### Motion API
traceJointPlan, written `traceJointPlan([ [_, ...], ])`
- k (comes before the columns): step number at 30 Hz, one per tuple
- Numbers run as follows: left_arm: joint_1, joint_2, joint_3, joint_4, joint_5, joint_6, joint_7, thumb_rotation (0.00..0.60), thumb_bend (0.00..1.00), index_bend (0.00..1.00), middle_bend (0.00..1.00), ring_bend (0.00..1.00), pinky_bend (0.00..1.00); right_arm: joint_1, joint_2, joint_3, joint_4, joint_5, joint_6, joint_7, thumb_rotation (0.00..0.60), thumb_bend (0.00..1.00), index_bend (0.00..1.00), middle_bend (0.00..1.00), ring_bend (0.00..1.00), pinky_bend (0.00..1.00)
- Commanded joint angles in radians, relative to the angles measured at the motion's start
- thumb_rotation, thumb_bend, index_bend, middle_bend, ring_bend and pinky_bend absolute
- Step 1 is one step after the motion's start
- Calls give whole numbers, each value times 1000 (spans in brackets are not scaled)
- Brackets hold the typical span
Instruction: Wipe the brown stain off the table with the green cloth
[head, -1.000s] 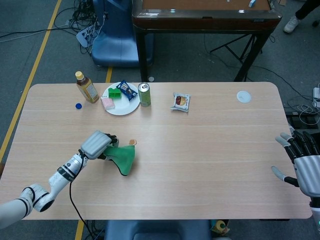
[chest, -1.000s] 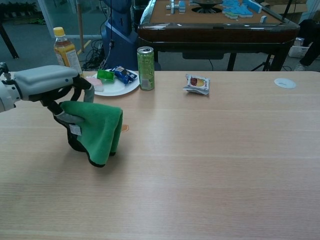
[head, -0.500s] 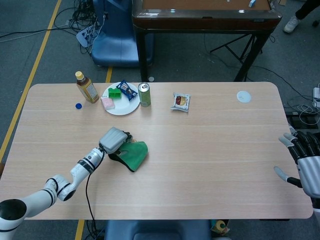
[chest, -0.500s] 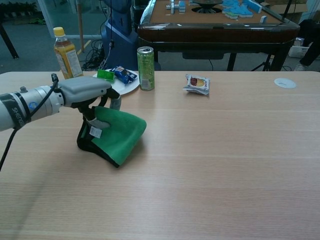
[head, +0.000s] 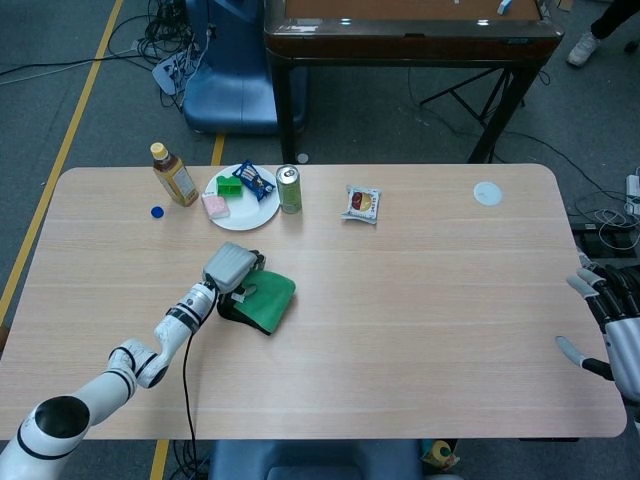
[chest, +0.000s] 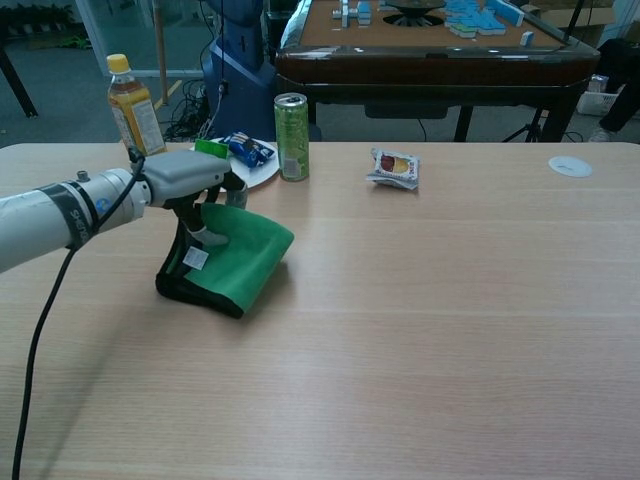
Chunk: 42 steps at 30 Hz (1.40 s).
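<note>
The green cloth (head: 265, 300) (chest: 238, 258) lies on the table left of centre, bunched under my left hand (head: 232, 268) (chest: 185, 176), which grips it and presses it down. The brown stain does not show in either view; the cloth covers the spot where it was. My right hand (head: 612, 333) hangs off the table's right edge, fingers spread and holding nothing; the chest view does not show it.
A white plate (head: 262, 213) (chest: 255, 174) with snacks, a green can (head: 289, 188) (chest: 291, 136), a tea bottle (head: 174, 174) (chest: 130, 103) and a blue cap (head: 157, 211) stand at the back left. A snack packet (head: 362, 203) (chest: 395, 167) and a white disc (head: 487, 193) (chest: 570, 166) lie further right.
My left hand has slid the cloth up and to the right across the table, over the brown stain, which no longer shows. The right hand has stayed at about the same height.
</note>
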Motion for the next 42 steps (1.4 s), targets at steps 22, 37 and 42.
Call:
traceJointPlan([
  [22, -38, -124, -5, 124, -48, -57, 11, 600, 224, 366, 341, 439, 690, -6, 2, 1, -10, 5, -4, -13, 600, 265, 207, 211, 88, 21],
  [37, -18, -40, 76, -154, 36, 16, 38, 600, 224, 383, 339, 434, 679, -9, -2, 0, -4, 3, -3, -10, 600, 266, 206, 212, 88, 22],
  [42, -1, 25, 94, -258, 42, 22, 80, 600, 224, 409, 358, 436, 679, -7, -4, 1, -3, 1, -6, -8, 600, 266, 207, 212, 88, 21],
])
